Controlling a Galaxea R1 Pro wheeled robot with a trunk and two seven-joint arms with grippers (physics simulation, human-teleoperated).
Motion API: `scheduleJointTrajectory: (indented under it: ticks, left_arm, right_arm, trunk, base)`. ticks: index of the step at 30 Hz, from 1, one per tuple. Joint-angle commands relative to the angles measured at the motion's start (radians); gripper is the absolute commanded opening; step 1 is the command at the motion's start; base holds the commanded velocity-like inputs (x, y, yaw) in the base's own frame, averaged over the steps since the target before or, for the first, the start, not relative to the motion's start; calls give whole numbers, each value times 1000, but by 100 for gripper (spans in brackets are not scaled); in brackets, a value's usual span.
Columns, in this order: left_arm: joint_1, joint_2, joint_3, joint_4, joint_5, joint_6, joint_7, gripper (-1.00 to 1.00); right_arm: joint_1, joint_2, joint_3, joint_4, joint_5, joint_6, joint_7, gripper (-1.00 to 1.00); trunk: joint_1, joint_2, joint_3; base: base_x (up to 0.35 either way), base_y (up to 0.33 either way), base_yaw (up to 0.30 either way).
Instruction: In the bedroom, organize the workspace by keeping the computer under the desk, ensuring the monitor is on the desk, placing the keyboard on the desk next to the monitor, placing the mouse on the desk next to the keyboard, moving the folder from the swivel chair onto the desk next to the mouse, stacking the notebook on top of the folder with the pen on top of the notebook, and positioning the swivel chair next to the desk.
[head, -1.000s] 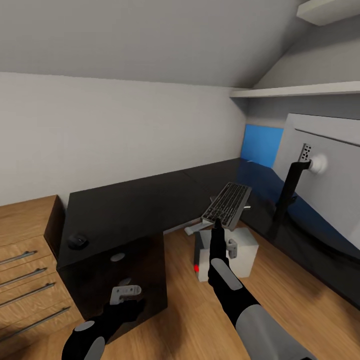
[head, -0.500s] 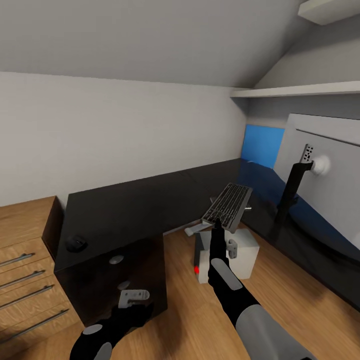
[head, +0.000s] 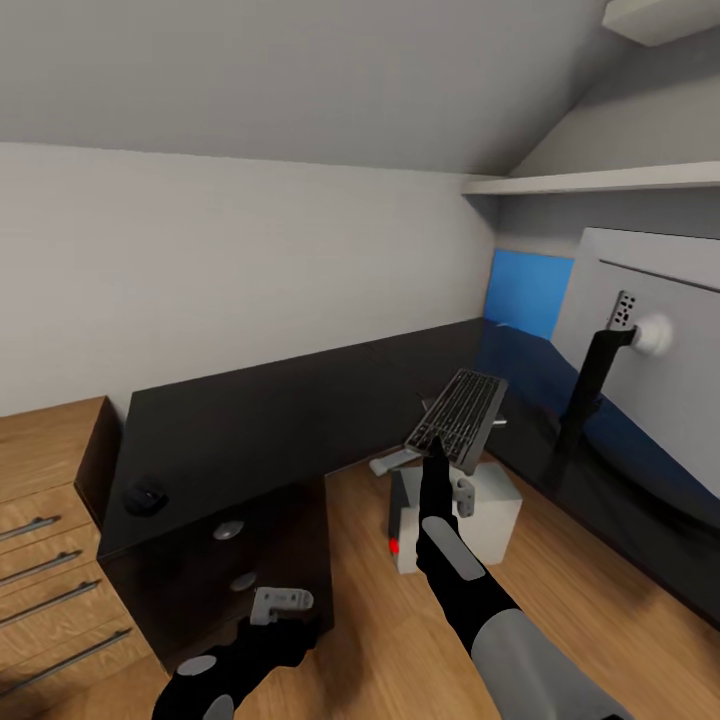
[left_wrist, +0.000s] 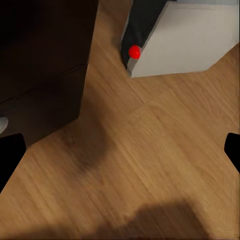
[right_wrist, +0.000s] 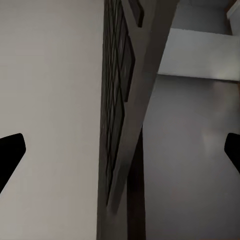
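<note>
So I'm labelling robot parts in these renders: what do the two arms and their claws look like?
Both arms are glossy black with rounded grey panels. The right arm widens into a large light grey segment nearer the body. The left claw has a pale grey bracket with small holes; the right claw is a slim black wrist with black fingers. No cables or markings visible.

A pale grey wall (head: 230, 260) runs behind the worktop, under a sloped grey ceiling (head: 300, 70). The floor (head: 370, 620) is light wood planking, lit evenly with soft shadows. A light oak cabinet (head: 50, 530) with long metal drawer handles stands against the wall. A white shelf (head: 600, 181) juts from the side wall, with a blue panel (head: 528, 292) beneath it.
</note>
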Motion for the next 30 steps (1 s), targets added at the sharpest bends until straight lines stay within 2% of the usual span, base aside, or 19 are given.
scheduleJointTrajectory:
  ticks: [1,7,18,30]
  left_arm:
    - [-1,1,-7,-1,11,2,10,100]
    - [-1,2,-23,2,13,2,10,100]
    - [-1,1,-27,3,14,1,10,100]
    - [-1,1,-28,5,14,1,10,100]
  right_arm:
    - [-1,0,2,1,-11,-5,7,100]
    - [-1,0,2,1,-10,-5,7,100]
    - [-1,-4,1,1,-11,-5,7,100]
    - [-1,-7,-3,1,-11,-5,7,100]
  trunk:
    - [0,0,-1]
    - [0,0,-1]
    - [0,0,-1]
    - [0,0,-1]
  base:
    - [46,0,0]
    - [19,0,0]
    - [114,0,0]
    - [14,0,0]
